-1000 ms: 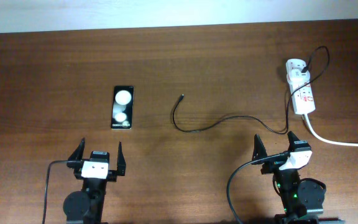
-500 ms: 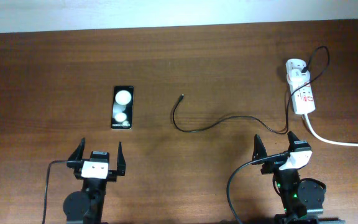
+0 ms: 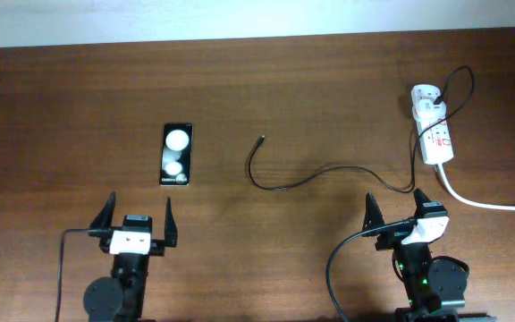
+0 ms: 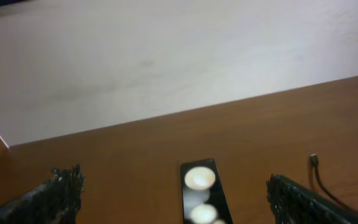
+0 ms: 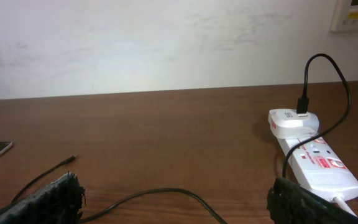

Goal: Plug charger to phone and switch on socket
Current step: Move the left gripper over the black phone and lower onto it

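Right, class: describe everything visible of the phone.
The phone is a slim black rectangle lying flat on the brown wooden table, long side pointing away from the robot. Its face shows two white round shapes and small white text at the near end. Nothing touches it; the charger tip lies apart to its right.

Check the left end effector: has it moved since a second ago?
Yes. In the overhead view, the left end effector has shifted slightly left and up-frame, measured against the phone, which stayed put.

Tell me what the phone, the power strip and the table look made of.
Phone: likely glass-faced, glossy black, showing two bright round spots.
Power strip: white plastic, smooth moulded shell.
Table: wood or wood-look laminate, brown streaked grain.
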You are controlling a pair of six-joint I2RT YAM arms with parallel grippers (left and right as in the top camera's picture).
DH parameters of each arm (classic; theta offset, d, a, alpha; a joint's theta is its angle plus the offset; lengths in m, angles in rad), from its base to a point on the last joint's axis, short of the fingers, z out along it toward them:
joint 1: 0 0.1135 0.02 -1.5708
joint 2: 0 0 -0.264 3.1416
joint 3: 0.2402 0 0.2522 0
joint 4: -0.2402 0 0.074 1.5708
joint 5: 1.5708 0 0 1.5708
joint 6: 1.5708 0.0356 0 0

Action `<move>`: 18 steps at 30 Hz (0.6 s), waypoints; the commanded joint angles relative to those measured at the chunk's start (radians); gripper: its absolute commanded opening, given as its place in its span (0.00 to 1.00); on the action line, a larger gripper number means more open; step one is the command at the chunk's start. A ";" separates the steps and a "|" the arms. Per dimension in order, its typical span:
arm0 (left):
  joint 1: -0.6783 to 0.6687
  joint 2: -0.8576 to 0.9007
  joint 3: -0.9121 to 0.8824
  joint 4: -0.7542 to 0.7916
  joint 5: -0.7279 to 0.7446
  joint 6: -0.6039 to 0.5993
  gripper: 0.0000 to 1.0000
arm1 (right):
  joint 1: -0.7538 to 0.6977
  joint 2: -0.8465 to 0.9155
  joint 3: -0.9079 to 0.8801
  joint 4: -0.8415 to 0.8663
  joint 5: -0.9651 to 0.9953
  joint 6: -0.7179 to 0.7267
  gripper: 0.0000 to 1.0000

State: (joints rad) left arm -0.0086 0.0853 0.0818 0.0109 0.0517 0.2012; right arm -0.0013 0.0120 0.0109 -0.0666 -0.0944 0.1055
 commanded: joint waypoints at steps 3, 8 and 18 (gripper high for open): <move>0.003 0.158 0.238 -0.013 -0.003 -0.005 0.99 | -0.005 -0.008 -0.005 -0.005 -0.006 0.007 0.99; 0.003 0.380 0.435 -0.012 0.018 -0.005 0.99 | -0.005 -0.008 -0.005 -0.005 -0.006 0.007 0.99; 0.003 0.954 0.912 -0.326 0.200 -0.005 0.99 | -0.005 -0.008 -0.005 -0.005 -0.006 0.007 0.99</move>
State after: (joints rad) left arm -0.0086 0.9024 0.8482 -0.2325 0.1776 0.1978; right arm -0.0013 0.0120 0.0109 -0.0673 -0.0944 0.1055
